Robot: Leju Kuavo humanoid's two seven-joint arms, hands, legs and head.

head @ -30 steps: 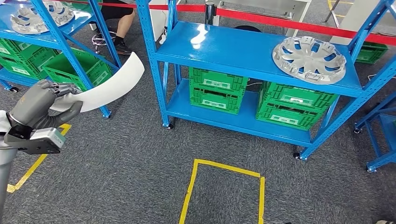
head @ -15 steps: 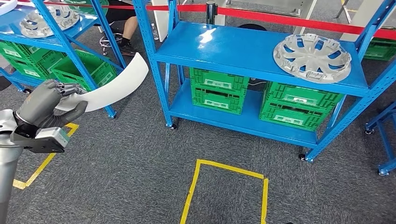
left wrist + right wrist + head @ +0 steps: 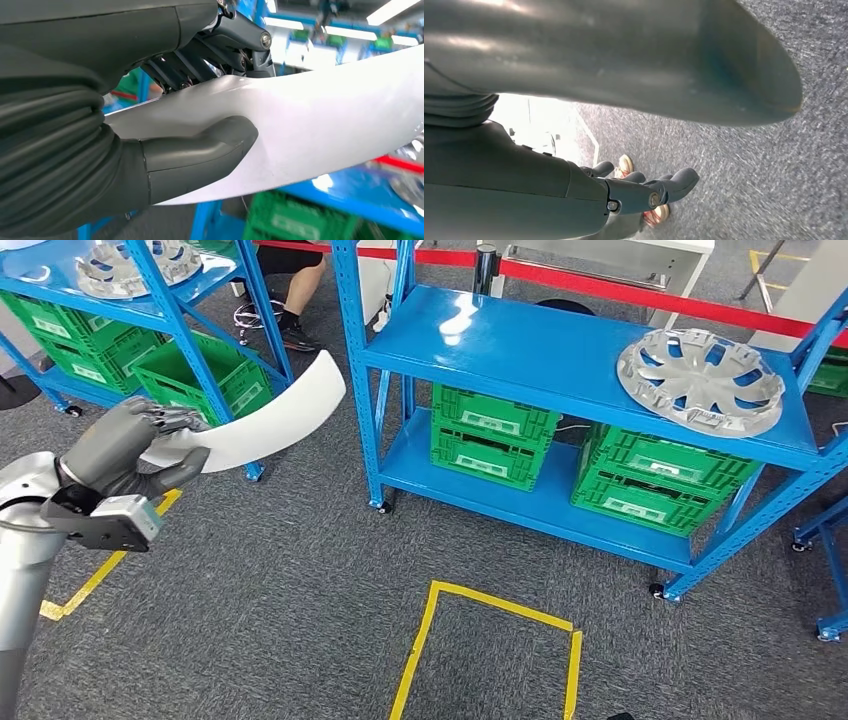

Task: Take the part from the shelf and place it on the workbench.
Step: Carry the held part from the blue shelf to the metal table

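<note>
At the left of the head view the left hand (image 3: 125, 445) holds one end of a long, curved white part (image 3: 262, 422), which arcs up and to the right from the hand toward the frame's upper middle, held in the air above the grey carpet (image 3: 280, 580). In the left wrist view the thick grey thumb (image 3: 200, 152) presses on one face of the part (image 3: 320, 130) while the darker fingers (image 3: 220, 47) close on the opposite edge, so the part is firmly clasped. The right hand (image 3: 634, 192) appears in the right wrist view hanging over the carpet; its fingers are loosely curled and apart, with nothing in them. A blue shelf (image 3: 560, 345) fills the upper middle and right of the head view, with a silver wheel cover (image 3: 700, 380) on its top board at the right and green crates (image 3: 495, 435) on its lower board. A second blue shelf (image 3: 190, 300) stands at the upper left, carrying another wheel cover (image 3: 135, 265) and more green crates. A yellow tape outline (image 3: 495, 640) marks the carpet at the lower middle. A seated person's legs (image 3: 295, 300) show behind the shelves at the top.
</note>
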